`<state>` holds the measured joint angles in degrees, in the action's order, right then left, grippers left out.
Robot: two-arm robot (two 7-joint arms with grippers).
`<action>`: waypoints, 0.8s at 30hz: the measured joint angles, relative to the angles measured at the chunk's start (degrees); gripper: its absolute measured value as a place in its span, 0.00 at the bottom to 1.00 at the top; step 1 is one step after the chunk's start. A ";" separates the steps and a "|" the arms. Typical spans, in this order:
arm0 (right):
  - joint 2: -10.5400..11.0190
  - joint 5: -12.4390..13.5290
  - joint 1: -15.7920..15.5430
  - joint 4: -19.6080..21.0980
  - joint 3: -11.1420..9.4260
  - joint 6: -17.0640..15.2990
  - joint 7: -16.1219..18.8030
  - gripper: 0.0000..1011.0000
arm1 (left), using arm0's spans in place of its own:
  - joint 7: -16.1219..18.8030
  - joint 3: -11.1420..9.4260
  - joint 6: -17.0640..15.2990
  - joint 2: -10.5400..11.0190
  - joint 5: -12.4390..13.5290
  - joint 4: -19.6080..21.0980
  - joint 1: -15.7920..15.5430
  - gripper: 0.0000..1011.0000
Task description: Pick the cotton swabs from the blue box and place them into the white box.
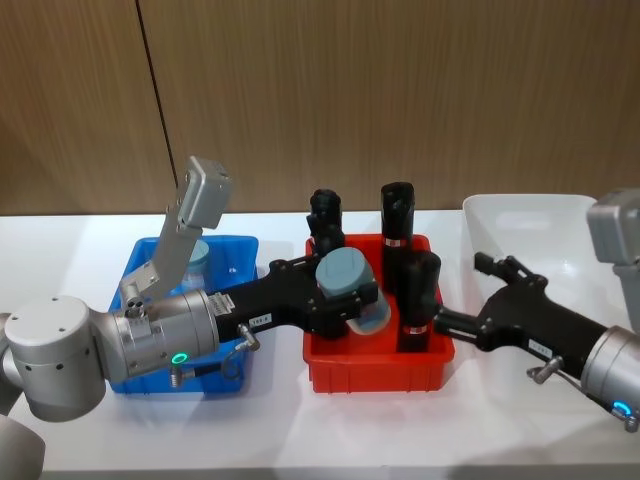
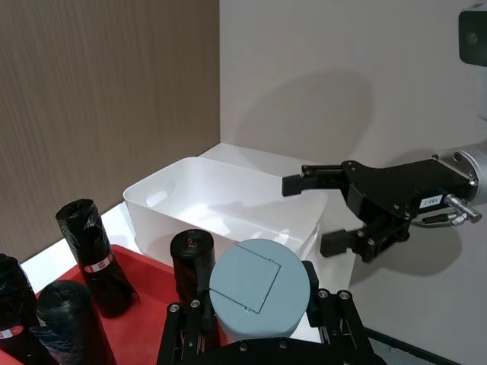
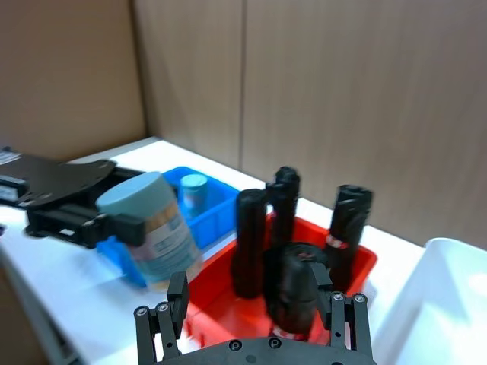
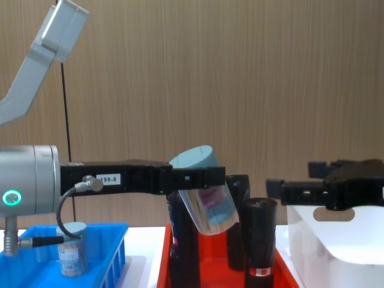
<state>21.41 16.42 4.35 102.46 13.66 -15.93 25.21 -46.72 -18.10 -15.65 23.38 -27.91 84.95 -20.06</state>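
The left gripper (image 1: 340, 305) was clamped on a cotton swab tub (image 4: 207, 204), holding it tilted, lid uppermost, above the red tray (image 1: 380, 372). The white box (image 4: 336, 246) lay farther right, past the black rolls (image 1: 397, 225), so the carry ran rightward. The right gripper (image 1: 466, 293), fingers spread and empty, hung nearer that box. A second tub (image 4: 72, 249) stood in the blue box (image 1: 232, 246).

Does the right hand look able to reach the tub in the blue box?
Probably not: the red tray's black rolls and the left hand, holding another tub, stand between right hand and blue box.
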 joint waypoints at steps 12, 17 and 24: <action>0.41 -0.74 3.26 -2.27 0.81 -4.72 9.20 0.99 | 0.00 0.00 0.00 0.00 0.01 0.00 0.00 0.66; 0.13 -1.31 4.77 -3.69 1.36 -5.88 11.97 0.99 | 0.01 0.00 0.00 0.00 0.01 0.00 0.00 0.66; -0.65 -1.94 6.66 -5.93 2.09 -6.53 14.13 0.99 | 0.01 0.00 -0.01 0.00 0.01 0.00 0.00 0.66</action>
<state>20.76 14.49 11.01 96.53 15.74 -22.46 39.33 -46.71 -18.10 -15.66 23.37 -27.90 84.95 -20.06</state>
